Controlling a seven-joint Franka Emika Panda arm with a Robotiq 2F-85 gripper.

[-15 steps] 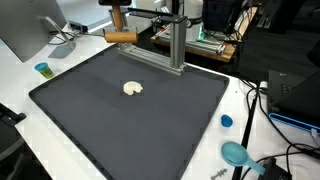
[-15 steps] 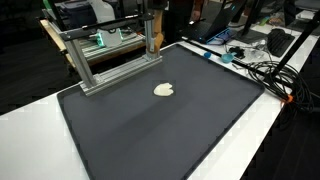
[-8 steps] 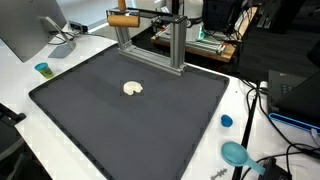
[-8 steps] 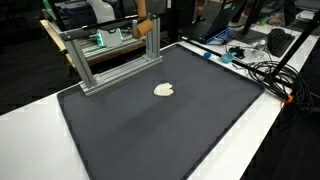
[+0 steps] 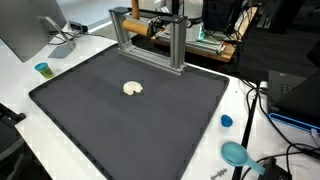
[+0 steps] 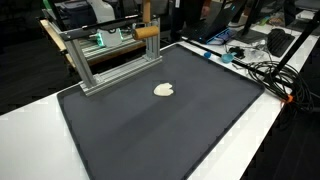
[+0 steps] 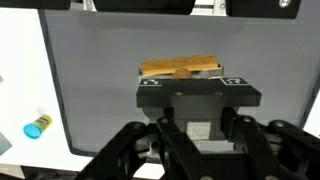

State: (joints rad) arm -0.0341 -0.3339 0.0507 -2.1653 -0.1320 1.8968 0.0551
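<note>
Clearly, the gripper (image 7: 188, 80) is clenched on a wooden mallet (image 7: 178, 67). In the wrist view the mallet sits crosswise between the fingers, just above the middle of the picture, with the grey mat (image 7: 100, 90) behind it.

In an exterior view the mallet's head (image 5: 137, 27) shows at the upper middle, lying level beside the top bar of a metal frame (image 5: 178, 45). In an exterior view it (image 6: 147, 30) appears at the top of the frame's (image 6: 110, 72) right-hand post. Whether mallet and frame touch, I cannot tell. The mallet hangs well above the mat (image 5: 120, 130).

On the mat, well apart from the mallet, lies 1 pale lump (image 5: 133, 88), seen in both exterior views (image 6: 165, 90) a little above the centre.

Off the mat, a small cup (image 5: 42, 69) stands at the left edge of the picture, and a blue cap (image 5: 227, 121) lies at the right. The cup (image 7: 37, 126) also shows at the lower left of the wrist view.
</note>
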